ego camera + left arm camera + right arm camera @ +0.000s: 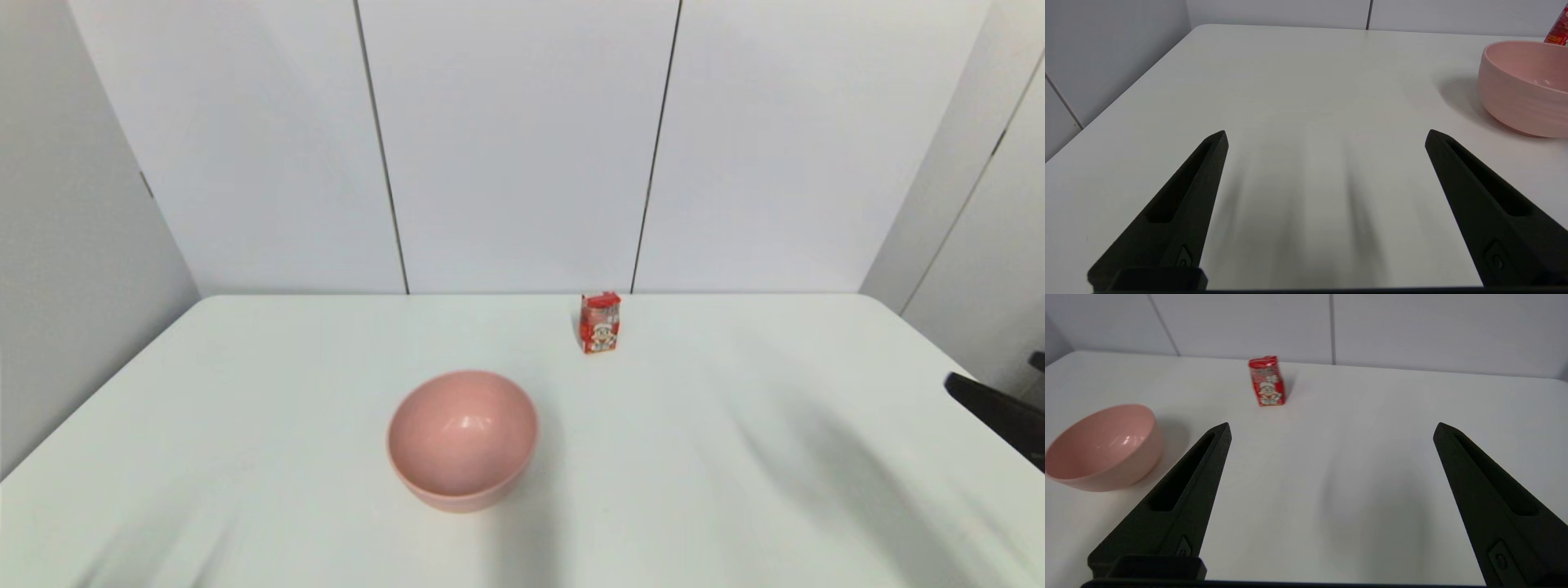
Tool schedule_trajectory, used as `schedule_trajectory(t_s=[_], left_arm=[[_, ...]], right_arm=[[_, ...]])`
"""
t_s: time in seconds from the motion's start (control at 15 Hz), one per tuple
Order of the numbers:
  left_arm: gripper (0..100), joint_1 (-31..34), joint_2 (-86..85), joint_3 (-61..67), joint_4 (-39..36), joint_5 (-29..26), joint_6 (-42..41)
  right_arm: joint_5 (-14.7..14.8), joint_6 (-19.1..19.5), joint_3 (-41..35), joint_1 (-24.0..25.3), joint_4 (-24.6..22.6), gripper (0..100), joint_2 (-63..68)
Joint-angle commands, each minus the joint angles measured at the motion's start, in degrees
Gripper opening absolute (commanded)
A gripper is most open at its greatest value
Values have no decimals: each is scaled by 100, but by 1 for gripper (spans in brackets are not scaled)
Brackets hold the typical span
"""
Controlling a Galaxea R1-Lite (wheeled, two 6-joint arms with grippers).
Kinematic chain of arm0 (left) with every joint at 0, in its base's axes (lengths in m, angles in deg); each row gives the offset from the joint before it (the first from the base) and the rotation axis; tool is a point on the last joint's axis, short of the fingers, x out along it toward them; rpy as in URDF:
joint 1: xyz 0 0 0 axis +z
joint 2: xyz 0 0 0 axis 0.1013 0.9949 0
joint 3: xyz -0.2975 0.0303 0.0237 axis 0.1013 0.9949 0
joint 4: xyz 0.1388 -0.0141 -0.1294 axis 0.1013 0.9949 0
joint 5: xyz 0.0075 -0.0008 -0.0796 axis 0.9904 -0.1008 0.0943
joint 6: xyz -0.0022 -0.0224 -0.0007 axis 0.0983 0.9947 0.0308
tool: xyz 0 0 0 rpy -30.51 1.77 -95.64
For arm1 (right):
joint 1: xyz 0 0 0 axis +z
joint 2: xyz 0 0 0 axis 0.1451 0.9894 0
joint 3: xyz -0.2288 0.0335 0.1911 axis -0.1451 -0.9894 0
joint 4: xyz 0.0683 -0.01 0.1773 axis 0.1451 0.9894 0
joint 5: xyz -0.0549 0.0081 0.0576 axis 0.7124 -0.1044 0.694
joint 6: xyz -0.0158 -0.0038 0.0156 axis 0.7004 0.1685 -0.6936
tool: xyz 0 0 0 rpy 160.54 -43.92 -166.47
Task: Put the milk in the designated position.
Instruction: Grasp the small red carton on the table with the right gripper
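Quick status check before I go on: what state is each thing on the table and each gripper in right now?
milk: upright near the table's far edge, untouched, apart from the bowl.
pink bowl: upright, empty, mid-table.
left gripper: open, holding nothing, low over the table to the bowl's left.
right gripper: open, holding nothing, facing the milk from a distance.
table: white, carrying the bowl and the milk.

1. You are seeing only a red sliver of the milk carton (pixel 1558 27) in the left wrist view; the picture's edge and the pink bowl (pixel 1523 87) are cutting off the rest.
2. That same edge is clipping the bowl's far side.
3. In the head view, the right gripper's dark fingers are poking in at the right edge, with the rest of the arm lying outside the picture.
4. The carton's print is reading too small to make out.
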Motion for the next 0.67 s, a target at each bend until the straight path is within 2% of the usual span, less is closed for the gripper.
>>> schedule_trajectory(t_s=[0.07,0.27,0.53,0.67], left_arm=[[100,-2,7,0,-2,3,4],[100,7,7,0,-2,3,4],[100,-2,7,0,-2,3,4],[100,7,7,0,-2,3,4]], right_arm=[[-351,56,1526,390,-320,100,2825],[-369,82,2185,398,-311,100,3810],[-351,486,2765,601,-320,100,4952],[-351,521,3020,741,-320,100,5400]])
